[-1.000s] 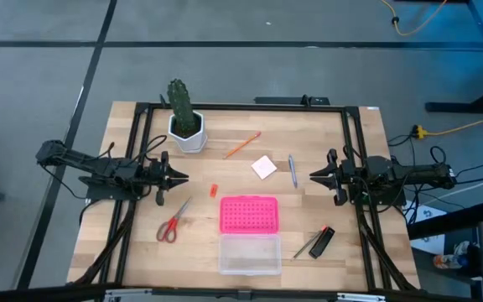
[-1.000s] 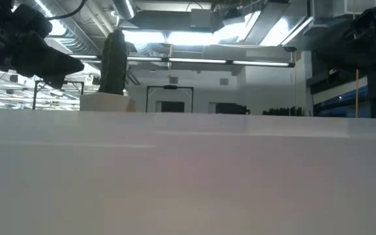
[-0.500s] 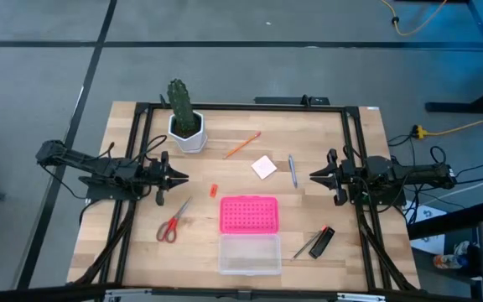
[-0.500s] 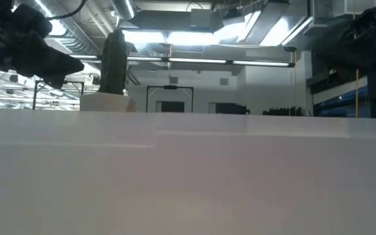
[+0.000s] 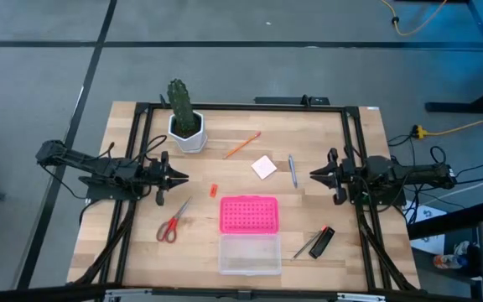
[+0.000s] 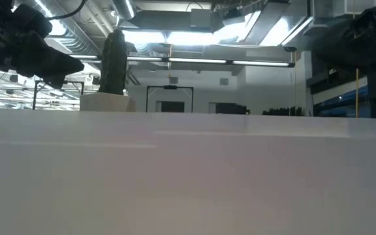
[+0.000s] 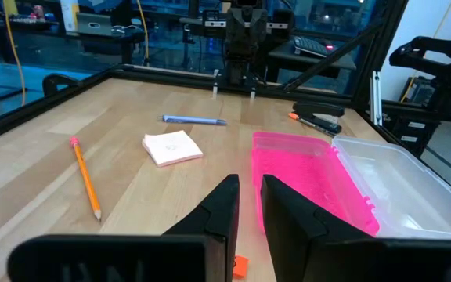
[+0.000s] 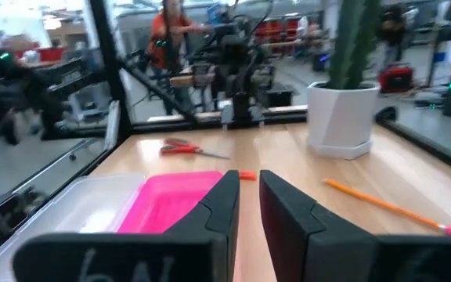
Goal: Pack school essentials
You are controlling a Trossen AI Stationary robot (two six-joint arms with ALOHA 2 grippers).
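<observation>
The school essentials lie flat on the wooden table: red-handled scissors (image 5: pixel 173 222), tiny red-orange piece (image 5: pixel 212 190), orange pencil (image 5: pixel 241 144), pale pink notepad (image 5: pixel 264 166), blue pen (image 5: pixel 292 170), grey pen (image 5: pixel 306 246) and black block (image 5: pixel 324 240). My left gripper (image 5: pixel 183 177) hovers slightly open near the table's left edge, pointing right, above the scissors' side. My right gripper (image 5: pixel 313 175) hovers slightly open near the right edge, pointing left, beside the blue pen. The left wrist view shows the pencil (image 7: pixel 84 178), notepad (image 7: pixel 172 147) and blue pen (image 7: pixel 194 120) beyond my left gripper (image 7: pixel 249 184).
A dotted pink lid (image 5: pixel 249 214) lies open against its clear plastic box (image 5: pixel 249 253) near the table's near edge. A green cactus in a white pot (image 5: pixel 184 122) stands at the far left. A black frame (image 5: pixel 141 151) borders the table. A person (image 8: pixel 167 35) shows far behind.
</observation>
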